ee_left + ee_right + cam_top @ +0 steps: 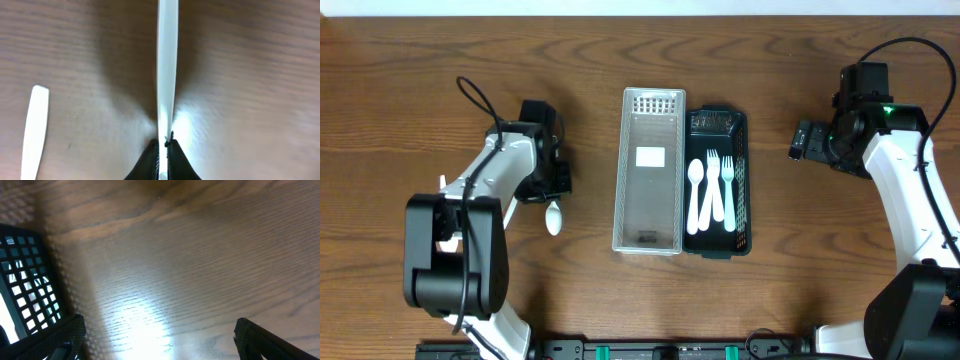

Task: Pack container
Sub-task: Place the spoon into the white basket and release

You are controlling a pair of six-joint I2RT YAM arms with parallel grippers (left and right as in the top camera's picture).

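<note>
My left gripper [548, 188] is shut on the handle of a white plastic spoon [553, 218] lying left of the trays. In the left wrist view the black fingers [166, 146] pinch the thin white handle [167, 70] just above the wood. A black mesh tray [741, 180] holds a white spoon [695, 195] and two white forks [720, 190]. A clear tray [623, 170] stands against its left side. My right gripper [802, 140] is open and empty, right of the black tray; its fingers [160, 340] are spread wide over bare wood.
Another white utensil handle [34, 132] lies on the table left of the held spoon. The black tray's corner [25, 280] shows at the left of the right wrist view. A white label lies in the clear tray [651, 156].
</note>
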